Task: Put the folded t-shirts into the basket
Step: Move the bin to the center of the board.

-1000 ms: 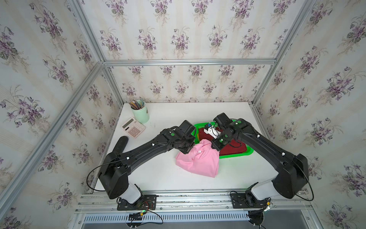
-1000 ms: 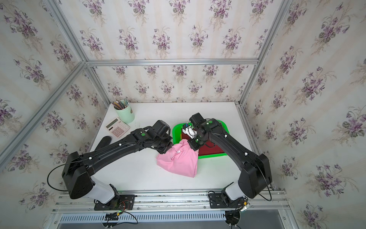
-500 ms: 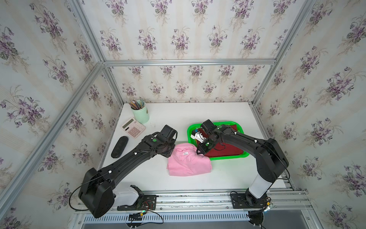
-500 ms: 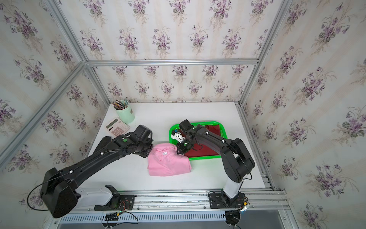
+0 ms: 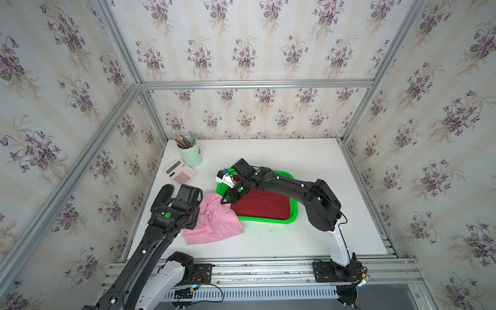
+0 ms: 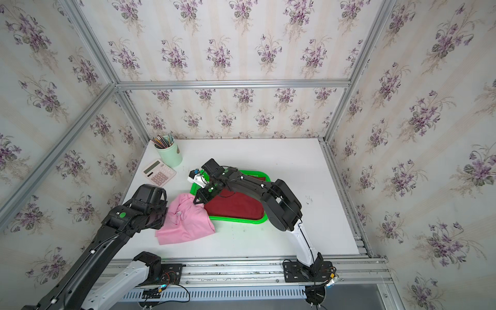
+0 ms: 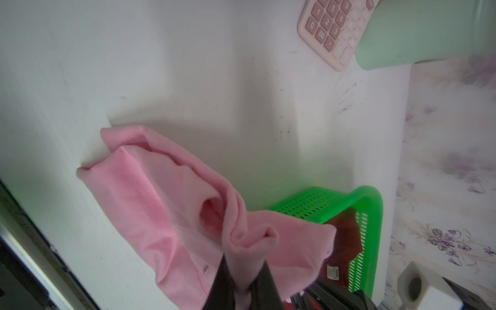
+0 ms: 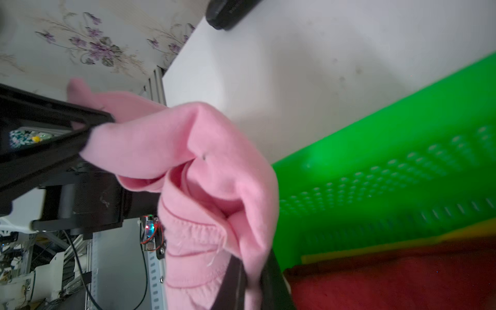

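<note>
The pink shirt [image 5: 214,225] had shifted toward the tabletop's [image 5: 295,161] left edge, my left claw [image 7: 243,268] and right claw [image 5: 224,201] both clenched on it, with the basket [image 5: 294,212] lying against its right side, nearer my right arm.

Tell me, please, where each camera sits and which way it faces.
Both top views: high above the robot's base side, looking down at the table, the basket and the pink t-shirt; the left arm and right arm show.
Left wrist: looks along the left gripper, shut on the pink t-shirt, toward the basket and calculator.
Right wrist: looks along the right gripper, shut on the same shirt; the left gripper shows too.
Shared: both wrist views show the pink t-shirt and basket.
</note>
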